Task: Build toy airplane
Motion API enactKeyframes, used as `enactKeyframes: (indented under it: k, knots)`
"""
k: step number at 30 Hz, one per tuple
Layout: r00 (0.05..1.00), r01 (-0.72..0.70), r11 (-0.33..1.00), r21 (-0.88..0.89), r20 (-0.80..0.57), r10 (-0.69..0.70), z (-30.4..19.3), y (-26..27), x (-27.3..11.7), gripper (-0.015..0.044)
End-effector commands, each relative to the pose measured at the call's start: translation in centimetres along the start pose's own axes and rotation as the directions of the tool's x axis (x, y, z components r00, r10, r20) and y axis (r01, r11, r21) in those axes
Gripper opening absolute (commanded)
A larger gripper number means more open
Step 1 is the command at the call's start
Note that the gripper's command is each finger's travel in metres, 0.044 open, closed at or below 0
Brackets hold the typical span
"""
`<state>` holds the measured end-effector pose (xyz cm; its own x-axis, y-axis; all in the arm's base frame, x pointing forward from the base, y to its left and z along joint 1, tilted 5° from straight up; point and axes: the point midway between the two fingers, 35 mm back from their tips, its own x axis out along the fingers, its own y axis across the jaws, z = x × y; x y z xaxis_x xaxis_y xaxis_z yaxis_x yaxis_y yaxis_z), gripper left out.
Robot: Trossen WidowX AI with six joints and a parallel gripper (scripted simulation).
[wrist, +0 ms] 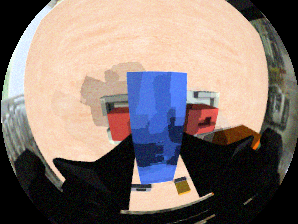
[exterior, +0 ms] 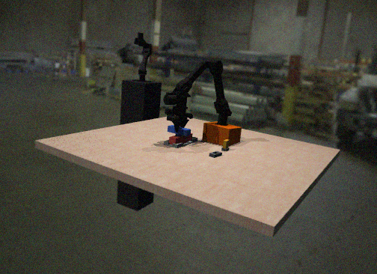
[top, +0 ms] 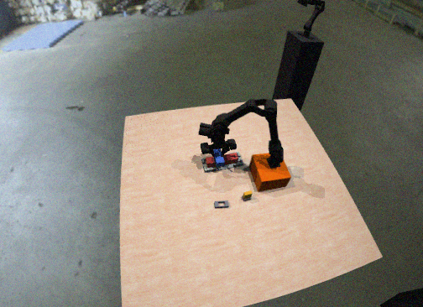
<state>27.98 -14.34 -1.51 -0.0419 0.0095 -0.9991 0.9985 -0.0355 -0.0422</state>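
Observation:
The blue wing (top: 219, 161) (exterior: 182, 132) (wrist: 157, 110) is held level in my gripper (top: 218, 152) (exterior: 181, 126) (wrist: 154, 134), which is shut on it. The wing lies crosswise over the middle of the red fuselage (top: 232, 158) (exterior: 175, 140) (wrist: 119, 126), very low over it; its tab and the socket under it are hidden, so contact cannot be told. The fuselage lies lengthwise in the grey jig (top: 211, 169) (wrist: 106, 102). Its tail socket shows as a dark slot in the wrist view. The yellow tail fin (top: 248, 194) (exterior: 225, 144) (wrist: 184, 188) stands upright in a small dark holder, away from the jig.
A dark grey holder with an opening (exterior: 215, 154) (wrist: 141, 188) lies beside the fin on the wooden table (top: 176, 250) (exterior: 239, 178). The orange box (top: 270, 174) (exterior: 230, 135) (wrist: 235, 136) under the arm's base stands close to the jig's tail end. A second arm stands on a black pillar (top: 298, 65) (exterior: 140, 103) beyond the table.

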Motion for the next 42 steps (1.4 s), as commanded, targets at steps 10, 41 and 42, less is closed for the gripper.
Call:
enactKeyframes:
  k: [10,41,42]
  knots:
    - [1.0,0.012,1.0,0.001,-0.002,-0.012,-0.05,-0.23,0.56,0.0195]
    - [1.0,0.008,1.0,0.0,-0.003,-0.008,-0.07,-0.17,0.41,0.044]
    - [1.0,0.008,1.0,0.0,-0.003,-0.008,-0.07,-0.17,0.41,0.044]
